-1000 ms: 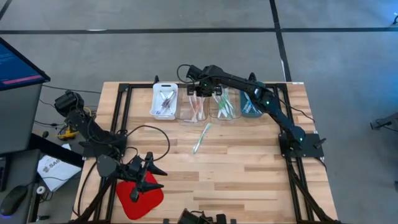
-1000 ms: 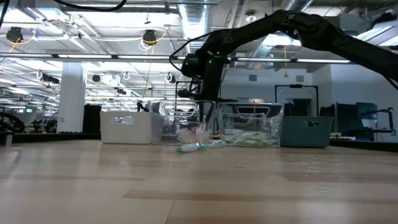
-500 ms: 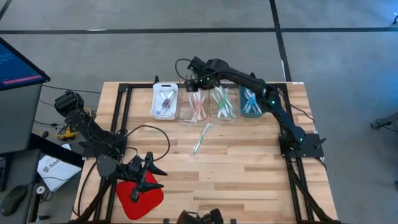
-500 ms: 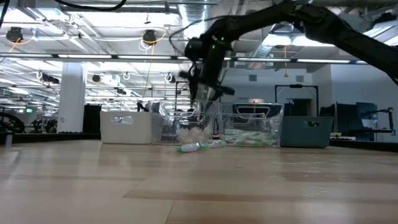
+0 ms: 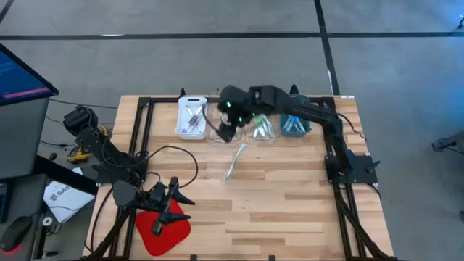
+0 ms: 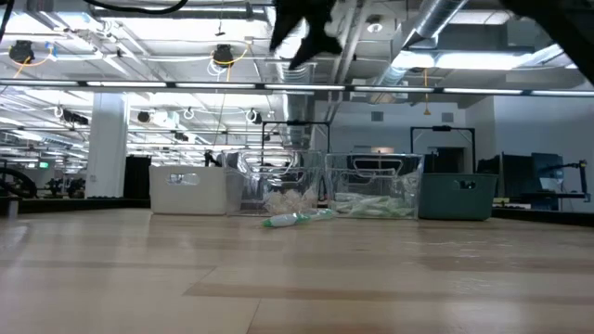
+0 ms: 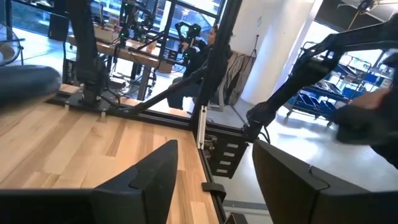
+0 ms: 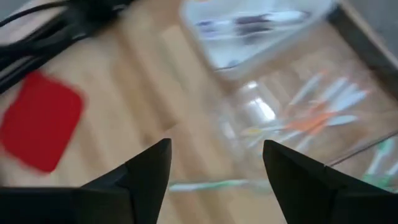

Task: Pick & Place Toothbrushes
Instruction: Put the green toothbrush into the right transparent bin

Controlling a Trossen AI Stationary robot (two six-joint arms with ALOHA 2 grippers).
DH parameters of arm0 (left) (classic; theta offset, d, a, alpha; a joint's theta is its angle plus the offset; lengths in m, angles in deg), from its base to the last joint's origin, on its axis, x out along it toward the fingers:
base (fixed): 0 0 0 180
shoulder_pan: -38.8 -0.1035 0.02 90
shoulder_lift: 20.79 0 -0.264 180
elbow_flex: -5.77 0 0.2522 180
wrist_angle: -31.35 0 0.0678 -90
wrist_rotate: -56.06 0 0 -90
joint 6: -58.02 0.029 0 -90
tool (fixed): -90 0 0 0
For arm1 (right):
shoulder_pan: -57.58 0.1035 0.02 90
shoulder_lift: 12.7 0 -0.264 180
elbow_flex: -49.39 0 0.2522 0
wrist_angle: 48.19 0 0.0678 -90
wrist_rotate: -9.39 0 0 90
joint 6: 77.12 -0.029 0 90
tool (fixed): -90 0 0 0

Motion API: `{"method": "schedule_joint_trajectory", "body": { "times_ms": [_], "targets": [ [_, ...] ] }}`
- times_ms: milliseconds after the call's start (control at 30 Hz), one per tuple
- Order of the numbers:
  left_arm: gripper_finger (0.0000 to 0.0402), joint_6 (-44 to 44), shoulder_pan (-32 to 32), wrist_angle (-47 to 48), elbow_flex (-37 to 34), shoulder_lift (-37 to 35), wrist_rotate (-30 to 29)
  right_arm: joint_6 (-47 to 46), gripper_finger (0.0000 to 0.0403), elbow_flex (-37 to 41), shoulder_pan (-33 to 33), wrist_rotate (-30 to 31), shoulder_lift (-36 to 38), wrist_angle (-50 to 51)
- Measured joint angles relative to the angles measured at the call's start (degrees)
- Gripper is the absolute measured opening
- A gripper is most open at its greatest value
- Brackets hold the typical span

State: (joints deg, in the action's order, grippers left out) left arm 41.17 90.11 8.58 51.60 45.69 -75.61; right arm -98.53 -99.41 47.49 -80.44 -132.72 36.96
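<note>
One green-and-white toothbrush (image 5: 235,160) lies flat on the table in front of the row of trays; it also shows in the low view (image 6: 297,218) and between my right fingers' tips in the right wrist view (image 8: 211,185). My right gripper (image 5: 226,130) hangs open high above it, near the clear tray of orange toothbrushes (image 8: 305,118), and holds nothing. It shows at the top of the low view (image 6: 306,37). My left gripper (image 5: 185,206) waits open at the near left, level, beside the red pad (image 5: 163,226).
Along the far side stand a white tray (image 5: 192,116), a clear tray of green toothbrushes (image 5: 262,127) and a blue tray (image 5: 293,125). Black frame rails run along both table sides. Bare wood lies between the trays and the near edge.
My right gripper, which stood low over the clear tray of orange toothbrushes, has opened, risen high and drawn back toward the near edge, rolling as it went. The green toothbrush on the table has stayed where it was.
</note>
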Motion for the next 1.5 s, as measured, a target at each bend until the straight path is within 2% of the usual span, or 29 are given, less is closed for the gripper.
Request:
{"method": "schedule_joint_trajectory", "body": {
  "times_ms": [100,233,400,567,667,733,800,933,1033,1267,1500],
  "targets": [
    [0.0198,0.21,0.0,0.04,0.0,0.0,-0.02,-1.02,0.0248,-0.01,6.71,4.56,2.56,-0.27],
    [0.0198,0.26,-1.31,0.13,0.0,0.68,-0.2,-2.4,0.0248,0.0,17.78,16.15,3.84,-4.11],
    [0.0194,-1.01,-5.23,0.17,0.0,5.1,0.16,1.86,0.0248,0.41,31.24,27.3,3.6,-12.07],
    [0.0182,-3.35,-11.86,0.29,0.0,11.58,-0.65,5.15,0.0248,6.35,40.2,29.17,3.43,-24.94],
    [0.0175,-3.79,-15.65,0.78,-0.05,14.81,-0.38,4.48,0.0248,9.08,44.3,34.81,3.42,-31.29],
    [0.017,-4.14,-17.71,1.01,-0.04,16.23,0.04,4.19,0.0248,11.91,46.82,39.24,3.61,-38.96],
    [0.0165,-3.9,-19.69,1.21,-0.02,17.72,-0.02,7.72,0.0248,16.3,49.23,42.34,3.59,-50.15],
    [0.0155,-3.08,-23.24,2.61,0.39,20.61,-2.4,18.68,0.0248,26.07,52.81,42.05,3.49,-75.26],
    [0.0146,-5.17,-25.61,7.75,2.16,23.4,-3.04,23.13,0.0248,31.98,54.29,39.56,3.49,-87.82],
    [0.0127,-9.39,-30.16,15.39,8.79,32.46,-2.83,14.89,0.0248,41.08,54.16,34.31,3.1,-102.21],
    [0.012,-9.4,-34.82,18.64,14.77,38.09,1.35,14.88,0.0248,41.77,54.4,34.11,0.64,-108.73]
  ]
}}
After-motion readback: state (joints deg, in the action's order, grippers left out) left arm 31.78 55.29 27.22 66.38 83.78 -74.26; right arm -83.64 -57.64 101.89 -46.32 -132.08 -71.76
